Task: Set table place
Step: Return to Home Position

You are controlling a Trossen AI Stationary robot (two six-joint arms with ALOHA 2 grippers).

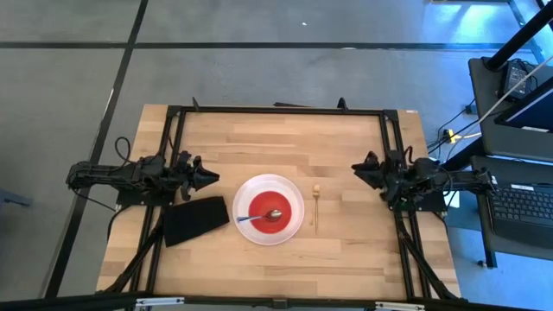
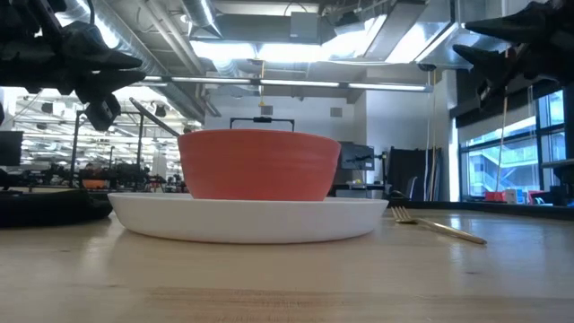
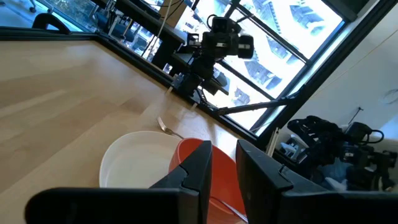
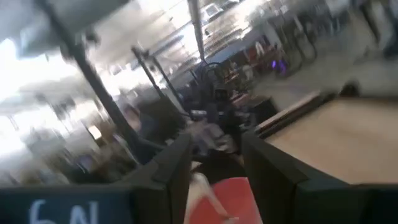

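A round white plate [image 1: 294, 216] lies on the light-wood table [image 1: 363, 259] near the middle. A red bowl [image 1: 269, 206] stands on it, and a silver spoon [image 1: 259, 216] lies in the bowl with its handle over the rim. A slim fork [image 1: 316, 207] lies flat on the wood just right of the plate. My left gripper [image 1: 210, 178] hovers left of the plate, nearly closed and empty. My right gripper [image 1: 356, 167] hovers right of the fork, open and empty. The left wrist view shows the plate [image 3: 134, 165], bowl [image 3: 189, 155] and fork [image 3: 165, 126] beyond my fingers.
A black folded cloth [image 1: 195, 219] lies flat on the table just left of the plate, below my left gripper. The black frame rails [image 1: 276, 111] run along the table's sides and far edge. Bare wood shows at the far and near parts of the table.
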